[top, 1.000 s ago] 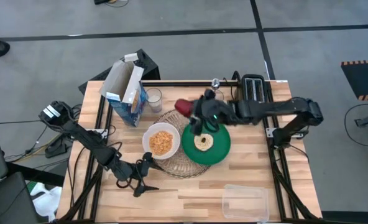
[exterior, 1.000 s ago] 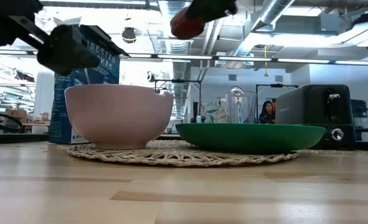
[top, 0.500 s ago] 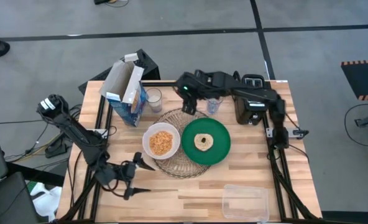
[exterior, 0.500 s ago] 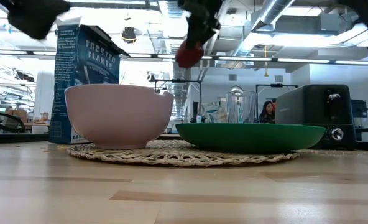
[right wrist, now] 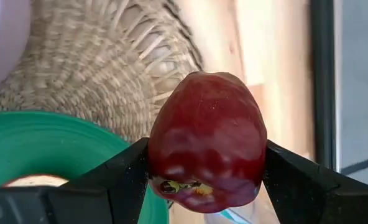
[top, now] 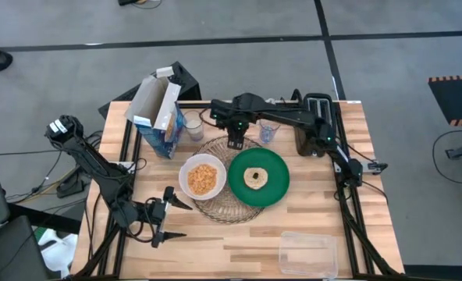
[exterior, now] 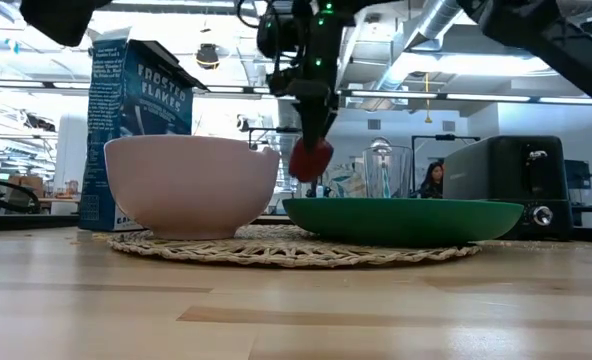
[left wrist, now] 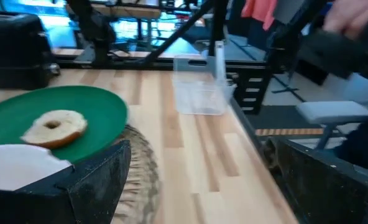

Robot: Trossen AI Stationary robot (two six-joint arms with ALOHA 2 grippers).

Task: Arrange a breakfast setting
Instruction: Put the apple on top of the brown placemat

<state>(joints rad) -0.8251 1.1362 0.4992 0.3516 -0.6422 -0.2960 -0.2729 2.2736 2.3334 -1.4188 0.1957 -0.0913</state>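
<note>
- The right gripper (exterior: 311,150) was clamped on the small red apple (right wrist: 206,140), one dark finger pressed to each side of it.
- It hung above the far edge of the round woven wicker mat (top: 215,204), just beyond the large green plate (top: 276,190).
- In the low view the apple (exterior: 310,159) was off the table, above the plate's rim (exterior: 406,218).
- The pale ring-shaped bagel (top: 255,177) lay in the middle of that plate.
- Beside it on the mat sat the white bowl (top: 202,176), with orange cereal inside.
- The blue-and-white cereal box (top: 158,116) stood upright behind, a clear glass (top: 192,125) next to it.
- The left gripper (top: 167,220) waited near the table's front-left edge, jaws spread wide, holding nothing.
</note>
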